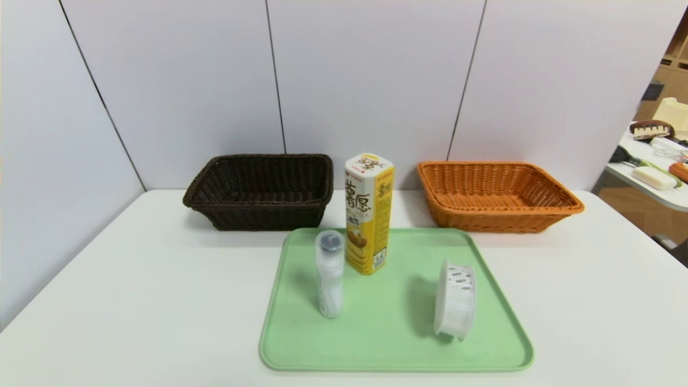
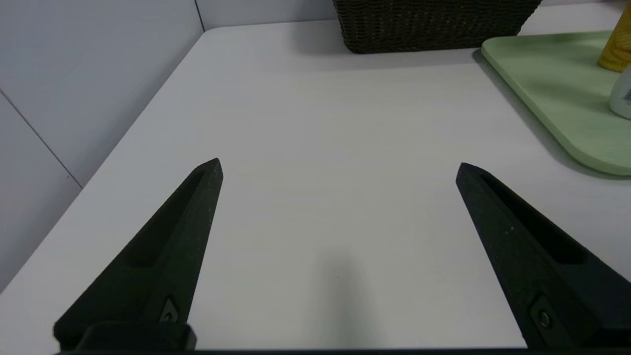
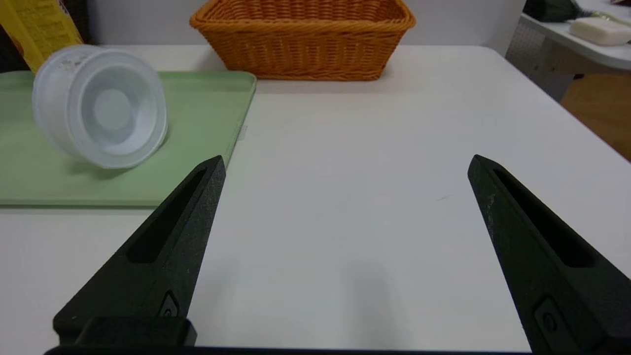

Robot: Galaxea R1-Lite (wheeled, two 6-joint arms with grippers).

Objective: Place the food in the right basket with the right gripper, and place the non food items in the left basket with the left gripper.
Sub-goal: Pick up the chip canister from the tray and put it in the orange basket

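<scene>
The food, a tall yellow and white carton (image 1: pixel 368 213), stands upright at the back of a green tray (image 1: pixel 387 333). A slim white bottle with a dark cap (image 1: pixel 329 273) stands just left of it. A squat white tub (image 1: pixel 455 299) (image 3: pixel 101 106) lies on its side at the tray's right. Behind the tray sit the dark brown left basket (image 1: pixel 260 189) and the orange right basket (image 1: pixel 497 194) (image 3: pixel 303 37), both empty. My left gripper (image 2: pixel 339 165) is open over bare table left of the tray. My right gripper (image 3: pixel 347 161) is open over bare table right of the tray. Neither arm shows in the head view.
White wall panels close off the back and left of the white table (image 1: pixel 107 301). Past the table's right edge stands another table with clutter (image 1: pixel 653 172). The tray's corner (image 2: pixel 557 84) and the dark basket's wall (image 2: pixel 434 24) show in the left wrist view.
</scene>
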